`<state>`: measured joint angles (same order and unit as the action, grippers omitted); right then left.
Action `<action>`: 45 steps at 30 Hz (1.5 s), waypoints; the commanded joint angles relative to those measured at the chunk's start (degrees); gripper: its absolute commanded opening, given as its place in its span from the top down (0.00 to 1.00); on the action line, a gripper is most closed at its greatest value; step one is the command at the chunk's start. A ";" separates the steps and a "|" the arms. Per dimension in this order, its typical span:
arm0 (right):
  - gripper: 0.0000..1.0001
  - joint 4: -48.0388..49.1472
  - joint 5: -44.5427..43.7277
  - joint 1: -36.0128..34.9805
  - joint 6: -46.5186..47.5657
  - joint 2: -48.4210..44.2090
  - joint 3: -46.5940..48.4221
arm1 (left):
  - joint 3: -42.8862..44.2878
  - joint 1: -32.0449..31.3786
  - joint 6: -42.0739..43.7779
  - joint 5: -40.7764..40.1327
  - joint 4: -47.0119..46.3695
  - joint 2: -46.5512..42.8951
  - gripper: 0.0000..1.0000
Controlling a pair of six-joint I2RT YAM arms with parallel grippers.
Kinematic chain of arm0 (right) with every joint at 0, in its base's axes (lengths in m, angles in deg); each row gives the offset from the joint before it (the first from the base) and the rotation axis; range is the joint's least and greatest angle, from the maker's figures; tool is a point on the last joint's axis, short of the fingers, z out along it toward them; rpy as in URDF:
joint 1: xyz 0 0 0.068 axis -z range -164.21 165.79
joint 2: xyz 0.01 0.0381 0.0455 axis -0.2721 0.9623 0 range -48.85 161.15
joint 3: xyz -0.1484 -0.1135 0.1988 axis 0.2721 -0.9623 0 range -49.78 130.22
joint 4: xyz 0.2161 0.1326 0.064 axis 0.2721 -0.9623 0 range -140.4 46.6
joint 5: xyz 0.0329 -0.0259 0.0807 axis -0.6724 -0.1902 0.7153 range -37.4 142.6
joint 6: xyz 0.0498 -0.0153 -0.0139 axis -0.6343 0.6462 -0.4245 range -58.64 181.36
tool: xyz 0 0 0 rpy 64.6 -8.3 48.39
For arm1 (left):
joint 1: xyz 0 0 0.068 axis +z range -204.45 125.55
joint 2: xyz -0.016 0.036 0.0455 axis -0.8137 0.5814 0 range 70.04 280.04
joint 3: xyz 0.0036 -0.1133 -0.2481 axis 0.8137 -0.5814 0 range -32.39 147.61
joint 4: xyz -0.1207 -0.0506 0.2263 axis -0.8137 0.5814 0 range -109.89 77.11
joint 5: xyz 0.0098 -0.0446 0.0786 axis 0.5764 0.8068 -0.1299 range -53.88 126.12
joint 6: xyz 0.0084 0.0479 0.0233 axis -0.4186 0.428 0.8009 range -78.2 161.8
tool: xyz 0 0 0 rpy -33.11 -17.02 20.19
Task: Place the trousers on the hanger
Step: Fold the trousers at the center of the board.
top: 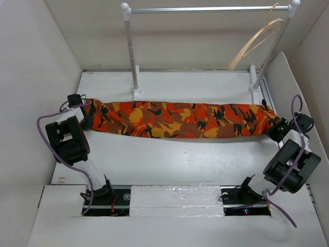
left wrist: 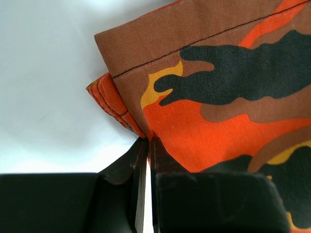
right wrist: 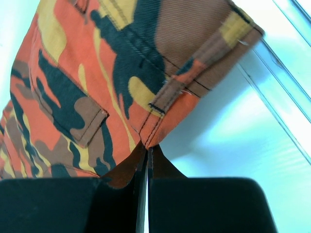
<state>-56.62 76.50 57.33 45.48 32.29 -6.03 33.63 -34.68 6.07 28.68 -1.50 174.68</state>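
Left hand (left wrist: 148,141) and right hand (right wrist: 147,148) pinch opposite ends of crosswise orange camouflage cloth trousers (top: 180,119); pale wooden hanger (top: 245,48) hangs beyond right hand.

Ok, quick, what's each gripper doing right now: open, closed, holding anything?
Left gripper: closed, pinching the trousers at the leg-hem end.
Right gripper: closed, pinching the trousers at the waistband end.
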 commanded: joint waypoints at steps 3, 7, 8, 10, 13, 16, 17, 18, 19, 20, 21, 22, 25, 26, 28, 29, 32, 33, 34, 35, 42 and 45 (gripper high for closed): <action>1.00 -3.04 -7.46 0.99 -1.17 -0.99 4.33 | -8.97 3.08 1.89 -10.13 9.72 -7.51 1.00; 1.00 -6.65 -8.26 1.53 -3.27 -3.35 3.54 | -12.40 3.08 -0.13 -11.28 14.47 -16.10 1.00; 1.00 -6.74 -8.00 1.53 -3.37 -4.67 3.10 | -13.01 3.08 0.13 -10.23 13.87 -17.18 1.00; 0.98 -7.18 -8.43 1.53 -2.85 -5.55 2.75 | -13.02 3.08 0.57 -9.44 13.42 -18.59 1.00; 0.53 -7.26 -5.81 1.53 -0.92 -4.77 3.27 | -10.13 3.08 0.22 -6.36 14.91 -17.54 0.94; 0.14 -10.16 -6.66 1.53 1.37 -4.59 6.26 | -6.96 3.08 0.04 -2.76 15.71 -19.46 0.82; 0.09 -11.38 -7.63 1.53 1.81 -5.20 6.96 | -6.35 3.08 -0.31 -1.53 16.41 -20.52 0.81; 0.01 -11.48 -8.51 1.53 1.99 -6.34 7.66 | -5.99 3.08 -0.75 -0.74 16.59 -21.49 0.81; 0.00 -12.01 -10.00 1.53 2.51 -6.61 8.02 | -6.77 3.08 -1.71 1.18 16.50 -23.32 0.80; 0.00 -12.01 -10.27 1.53 2.61 -6.44 8.11 | -6.78 3.08 -1.98 2.59 15.98 -24.30 0.80; 0.00 -11.93 -10.45 1.53 2.61 -6.26 8.11 | -7.65 2.56 -2.15 3.57 15.80 -25.18 0.80; 0.00 -11.58 -10.28 1.53 2.52 -5.39 7.24 | -7.83 2.55 -2.42 4.27 15.88 -26.32 0.80; 0.00 -6.93 -6.69 2.76 0.86 -2.32 3.73 | -7.92 2.55 -2.42 6.29 16.15 -27.73 0.76; 0.00 -4.30 -6.07 2.76 0.50 -1.18 3.37 | -7.92 2.55 -2.42 7.08 16.32 -28.17 0.76; 0.00 -1.92 -5.88 3.29 0.41 1.11 3.71 | -8.19 1.42 -2.68 7.09 15.97 -29.66 0.76; 0.00 -1.38 -5.80 3.29 0.50 3.64 4.32 | -8.27 1.41 -2.60 8.83 15.89 -30.10 0.72; 0.00 1.87 -4.40 3.29 -0.02 7.26 4.77 | -9.94 0.10 -1.02 13.84 13.00 -31.77 0.70; 0.00 2.40 -3.95 3.29 -0.38 8.32 4.86 | -11.77 -0.69 -0.75 15.34 12.20 -33.43 0.71; 0.00 3.62 -3.34 3.29 -1.42 9.29 4.68 | -13.01 -3.74 -0.66 17.96 9.41 -34.41 0.71; 0.00 4.42 -3.07 3.29 -1.96 10.25 4.51 | -14.33 -6.12 -0.75 18.86 7.99 -35.81 0.72; 0.30 8.02 -2.20 2.76 -3.28 15.01 4.77 | -20.31 -30.47 -7.25 14.94 1.56 -38.73 0.77; 0.77 9.69 -0.35 2.76 -4.07 15.89 4.94 | -19.62 -38.19 -7.34 11.32 1.56 -35.49 0.77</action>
<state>-49.23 73.96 60.35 42.92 46.72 -0.83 14.07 -68.06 0.61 43.82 2.20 137.06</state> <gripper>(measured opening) 0.332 0.236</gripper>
